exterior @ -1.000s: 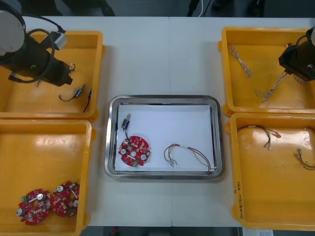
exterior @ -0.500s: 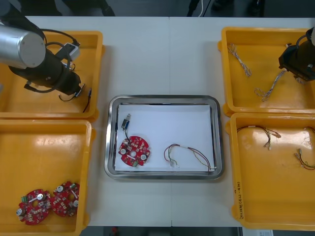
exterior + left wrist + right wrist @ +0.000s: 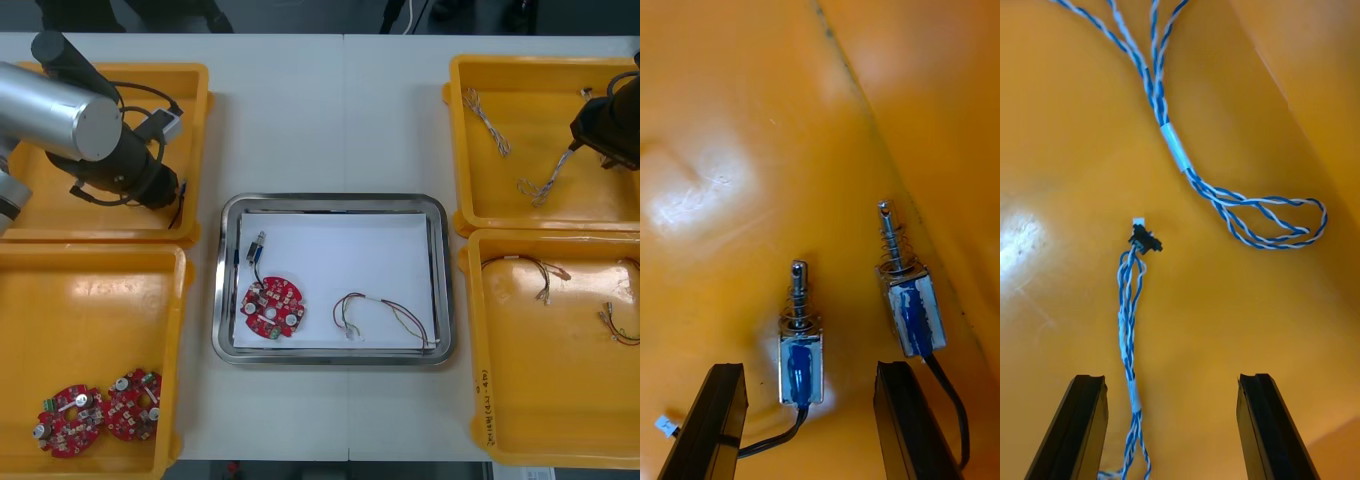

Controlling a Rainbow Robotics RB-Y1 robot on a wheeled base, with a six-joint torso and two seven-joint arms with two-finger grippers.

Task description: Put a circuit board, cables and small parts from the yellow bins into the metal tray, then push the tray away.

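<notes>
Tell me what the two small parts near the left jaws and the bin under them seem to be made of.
The small metal parts look like bare shiny metal: bright pins and coil springs; their blue middles may be tape or plastic. The yellow bin seems glossy plastic, judging by its glare.

We see the metal tray [image 3: 333,203], white inside, at mid-table between the yellow bins [image 3: 204,90]. In it a round red circuit board [image 3: 271,309] lies flat near the left wall, with a small metal part [image 3: 256,247] just beyond it and a red and yellow cable [image 3: 385,314] curled to its right. Two blue-bodied small metal parts [image 3: 800,352] with black leads lie side by side in the far-left bin. Twisted blue and white cables [image 3: 1180,150] sprawl in the far-right one.
</notes>
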